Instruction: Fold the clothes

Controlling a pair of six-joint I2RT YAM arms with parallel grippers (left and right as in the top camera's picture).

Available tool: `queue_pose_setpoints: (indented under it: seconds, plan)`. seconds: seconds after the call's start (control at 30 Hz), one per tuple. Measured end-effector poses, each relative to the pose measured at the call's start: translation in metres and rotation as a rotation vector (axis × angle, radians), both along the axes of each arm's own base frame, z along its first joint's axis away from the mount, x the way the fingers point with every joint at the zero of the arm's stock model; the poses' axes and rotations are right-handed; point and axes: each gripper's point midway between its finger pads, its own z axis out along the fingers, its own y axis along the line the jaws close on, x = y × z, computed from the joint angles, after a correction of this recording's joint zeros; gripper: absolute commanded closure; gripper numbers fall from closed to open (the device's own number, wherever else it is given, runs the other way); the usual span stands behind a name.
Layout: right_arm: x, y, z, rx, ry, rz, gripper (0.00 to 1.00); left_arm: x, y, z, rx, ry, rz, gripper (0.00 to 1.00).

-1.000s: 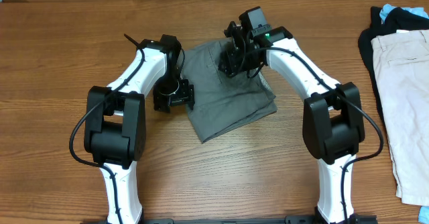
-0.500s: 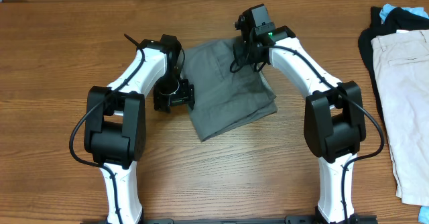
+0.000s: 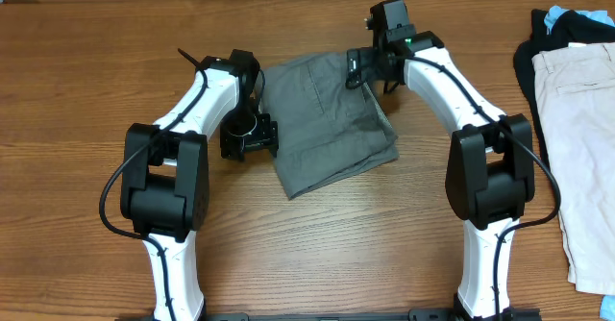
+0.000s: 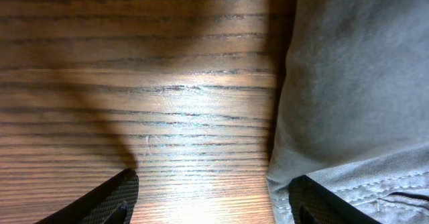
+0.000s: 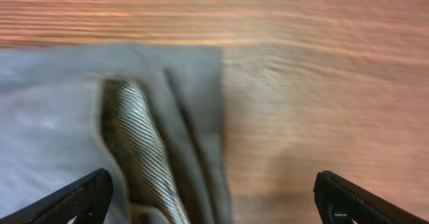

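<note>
From above, I see one gray garment (image 3: 327, 129) lying on the wooden table (image 3: 336, 254), near the far edge and in the middle, between my two arms. It is folded into a rough rectangle that sits tilted, with wrinkles and a seam line running across its top layer. My left claw (image 3: 250, 136) sits just beside its left edge, and my right claw (image 3: 360, 69) is over its far right corner. At the table's right edge, well apart, lies one pile of clothes (image 3: 577, 119), where I count three colours: a black piece (image 3: 527, 61), a beige piece (image 3: 581, 167) and a bit of blue (image 3: 555, 17). From my left wrist, my left claw (image 4: 213, 207) is spread wide, one dark tip in each bottom corner, gripping nothing. The gray garment (image 4: 355, 83) fills the right side, smooth above with a stitched hem near my right-hand tip, and the bare table (image 4: 147, 83) takes up the left. From my right wrist, the picture is blurred. My right claw (image 5: 218, 207) is also spread wide and holds nothing. The gray garment (image 5: 53, 117) covers the left half with its corner up top, one striped lining (image 5: 134, 143) shows at a fold, and the table (image 5: 322, 117) lies to the right.
</note>
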Motion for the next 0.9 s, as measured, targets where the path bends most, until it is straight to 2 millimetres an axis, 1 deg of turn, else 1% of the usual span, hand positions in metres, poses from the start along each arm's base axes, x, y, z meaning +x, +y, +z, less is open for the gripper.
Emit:
queue_pose_setpoints:
  seconds: [0.1, 0.23, 0.27, 0.3, 0.37, 0.43, 0.5, 0.53, 0.6, 0.67, 0.73, 0.8, 0.9]
  plan:
    - [0.0, -0.009, 0.016, -0.017, 0.012, -0.046, 0.0, 0.007, -0.002, -0.001, -0.01, -0.03, 0.0, 0.22]
    - [0.009, -0.027, 0.057, -0.013, -0.014, -0.11, 0.0, 0.017, -0.008, 0.001, -0.051, -0.067, 0.007, 0.14]
    - [0.011, -0.033, 0.069, -0.008, -0.02, -0.129, 0.0, 0.02, -0.011, 0.002, -0.068, -0.078, 0.009, 0.06]
    - [0.013, -0.04, 0.08, -0.002, -0.03, -0.15, 0.0, 0.022, -0.013, 0.004, -0.078, -0.089, 0.007, 0.0]
    - [0.019, -0.058, 0.105, 0.011, -0.064, -0.192, 0.0, 0.025, -0.015, 0.006, -0.095, -0.102, 0.01, 0.0]
    - [0.025, -0.077, 0.125, 0.021, -0.1, -0.232, 0.0, 0.026, -0.017, 0.009, -0.107, -0.109, 0.011, 0.0]
    - [0.031, -0.101, 0.141, 0.03, -0.138, -0.281, 0.0, 0.028, -0.019, 0.011, -0.132, -0.113, 0.017, 0.0]
    - [0.033, -0.116, 0.148, 0.032, -0.154, -0.31, 0.0, 0.029, -0.022, 0.012, -0.15, -0.116, 0.02, 0.0]
    - [0.032, -0.137, 0.15, 0.029, -0.155, -0.351, 0.0, 0.033, -0.026, 0.014, -0.191, -0.127, 0.028, 0.0]
    - [0.025, -0.162, 0.146, 0.019, -0.126, -0.397, 0.0, 0.039, -0.031, 0.016, -0.228, -0.146, 0.032, 0.0]
    - [0.018, -0.183, 0.142, 0.011, -0.098, -0.438, 0.0, 0.043, -0.035, 0.018, -0.256, -0.161, 0.033, 0.0]
    - [0.014, -0.199, 0.141, 0.007, -0.091, -0.469, 0.0, 0.045, -0.037, 0.019, -0.273, -0.168, 0.033, 0.0]
    - [0.012, -0.21, 0.141, 0.005, -0.089, -0.49, 0.0, 0.048, -0.04, 0.021, -0.29, -0.182, 0.033, 0.0]
